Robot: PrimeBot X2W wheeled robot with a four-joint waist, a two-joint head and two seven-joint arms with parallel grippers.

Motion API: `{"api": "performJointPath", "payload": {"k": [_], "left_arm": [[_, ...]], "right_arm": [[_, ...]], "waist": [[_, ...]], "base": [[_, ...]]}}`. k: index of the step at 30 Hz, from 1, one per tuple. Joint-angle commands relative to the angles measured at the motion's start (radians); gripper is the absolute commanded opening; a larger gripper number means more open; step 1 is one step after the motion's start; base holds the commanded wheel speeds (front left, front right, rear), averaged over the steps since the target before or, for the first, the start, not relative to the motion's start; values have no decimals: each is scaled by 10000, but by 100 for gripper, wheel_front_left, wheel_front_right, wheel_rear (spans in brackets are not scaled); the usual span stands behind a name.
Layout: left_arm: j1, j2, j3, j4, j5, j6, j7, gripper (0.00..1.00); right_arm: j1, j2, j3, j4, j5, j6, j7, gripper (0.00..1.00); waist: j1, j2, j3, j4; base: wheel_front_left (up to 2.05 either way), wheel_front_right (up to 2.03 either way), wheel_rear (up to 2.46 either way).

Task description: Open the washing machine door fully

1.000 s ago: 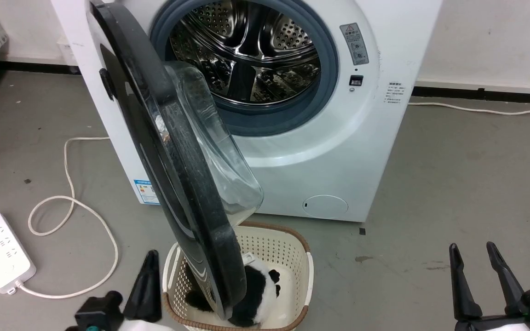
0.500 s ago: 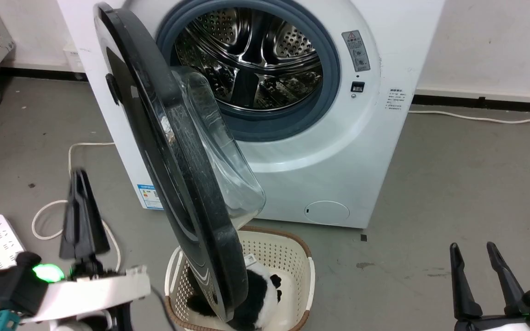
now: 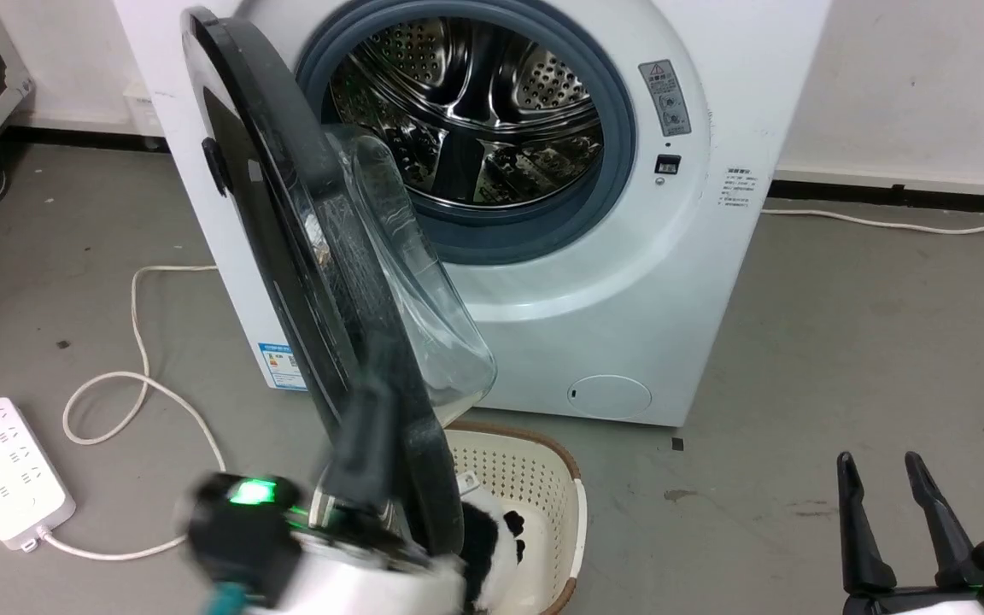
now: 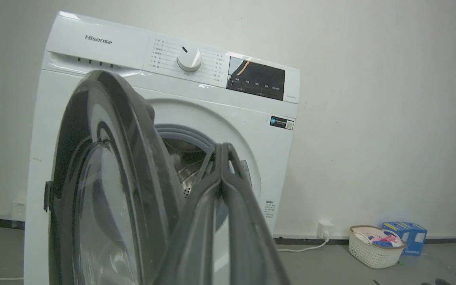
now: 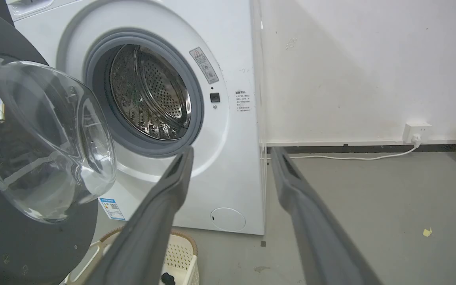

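Your door (image 3: 304, 222) is partly open. It sticks out from the left side of the machine (image 3: 629, 282), with its bottom edge over the basket (image 3: 575, 504). Your left gripper (image 4: 222, 148) is squeezed tight on nothing, right by the door's edge. Your right gripper (image 3: 877, 461) is spread wide, far from the door.

Edge-on, swung partway out: washing machine door (image 3: 287, 256), over a cream basket (image 3: 573, 512). Blurred left gripper (image 3: 368, 410) at door's lower rim, possibly touching it. Well right of door, right gripper (image 3: 893, 512), fingers (image 3: 855, 521) spread.
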Motion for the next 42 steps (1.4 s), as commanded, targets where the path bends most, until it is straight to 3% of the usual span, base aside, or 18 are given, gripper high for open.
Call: {"api": "performJointPath", "payload": {"k": [1,7,11,16,22,32,42], "left_arm": [[166,22,-436,338,93,-88,-42,0],[261,22,-1926,1663,82,-147,8,0],[225,22,-2241,2711,-132,77,322,0],[-3,22,-2038,3802,-566,474,573,0],[-220,38,-1892,4404,-760,555,480,0],[14,126,-1797,4602,-939,662,378,0],[-341,408,-666,4420,-1636,925,273,0]], "right_arm": [[-47,41,17,51,66,10,-45,100],[-66,41,36,99,117,10,-45,100],[-99,41,9,118,159,10,-45,100],[-108,41,-23,133,256,10,-45,100],[-69,41,14,184,352,10,-45,100],[45,41,-26,273,514,10,-45,100],[-230,41,256,265,232,10,-45,100]], "waist": [[0,0,33,1],[0,0,143,-4],[0,0,228,30],[0,0,343,240],[0,0,342,768],[0,0,243,2344],[0,0,784,3469]], "base": [[0,0,0],[0,0,0],[0,0,0],[0,0,0],[0,0,0],[0,0,0],[0,0,0]]}}
